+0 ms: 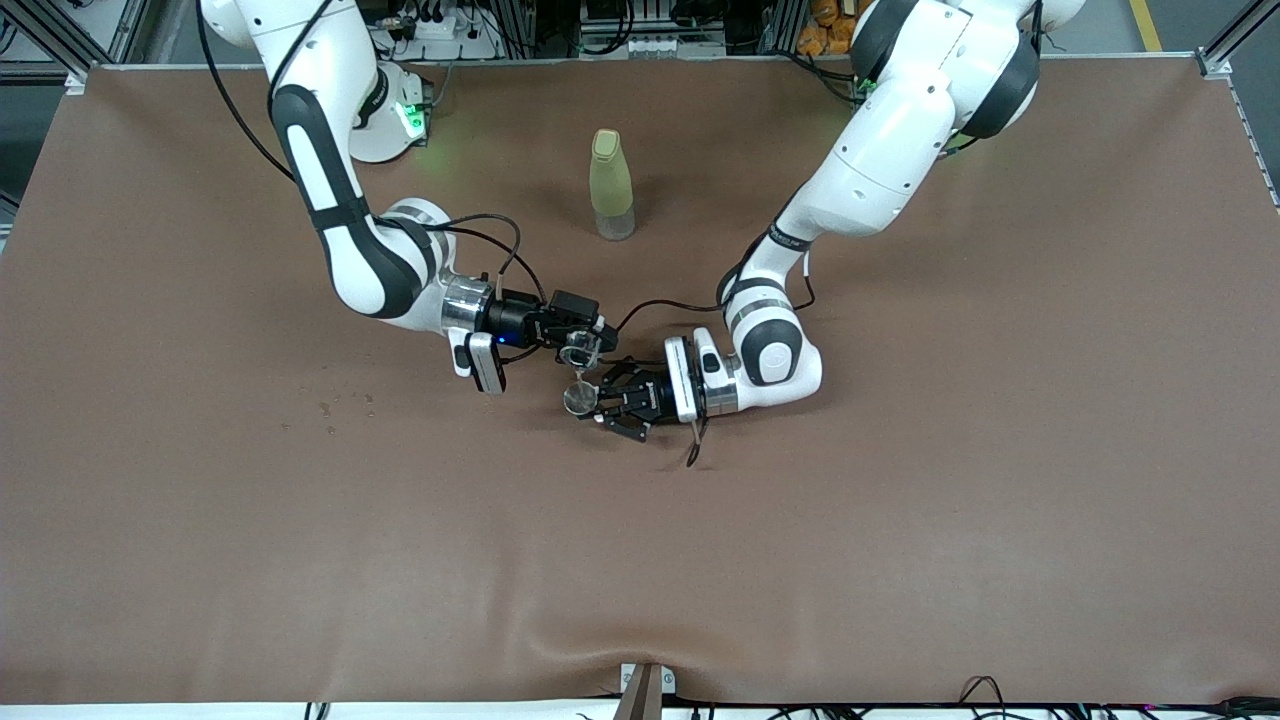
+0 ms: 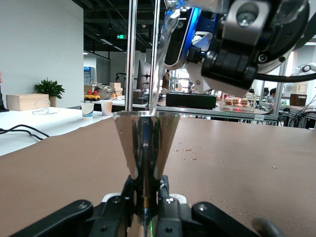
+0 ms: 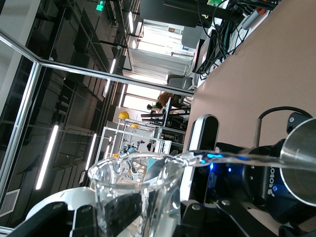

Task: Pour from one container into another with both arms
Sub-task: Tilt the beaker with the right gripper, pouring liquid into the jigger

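The glass cup [image 3: 133, 192] is light, brittle and slick when wet, so gripping low round its wall suits it; the right pincer [image 1: 578, 345] holds it so, tipped over the jigger [image 1: 578, 398]. Small and clear, it sheds a thin stream [image 3: 237, 159]. The hourglass steel jigger, rigid and smooth, stands upright above mid-desk [image 1: 900, 560], its waist clamped in the left pincer [image 1: 612, 400]
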Robot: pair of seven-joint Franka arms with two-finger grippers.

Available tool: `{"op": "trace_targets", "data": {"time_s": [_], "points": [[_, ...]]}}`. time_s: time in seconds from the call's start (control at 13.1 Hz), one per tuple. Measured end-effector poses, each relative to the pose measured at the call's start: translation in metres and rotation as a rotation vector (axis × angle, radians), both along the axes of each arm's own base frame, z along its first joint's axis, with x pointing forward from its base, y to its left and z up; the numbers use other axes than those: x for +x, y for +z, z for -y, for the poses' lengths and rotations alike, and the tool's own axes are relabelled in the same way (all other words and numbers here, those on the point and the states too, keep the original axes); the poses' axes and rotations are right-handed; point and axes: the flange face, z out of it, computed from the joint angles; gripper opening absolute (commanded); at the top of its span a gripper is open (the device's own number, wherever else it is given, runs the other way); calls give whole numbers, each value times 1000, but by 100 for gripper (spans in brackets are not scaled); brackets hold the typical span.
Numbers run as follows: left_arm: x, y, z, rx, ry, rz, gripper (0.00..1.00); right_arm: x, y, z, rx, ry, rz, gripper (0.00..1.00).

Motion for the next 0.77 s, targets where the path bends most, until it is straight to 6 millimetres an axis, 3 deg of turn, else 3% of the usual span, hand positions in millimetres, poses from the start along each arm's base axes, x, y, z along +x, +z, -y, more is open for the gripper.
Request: {"op": "trace_targets", "data": {"time_s": [0.77], "points": [[4, 1, -4, 0, 7, 3, 0, 0, 0, 0, 44, 2, -178, 0]]}}
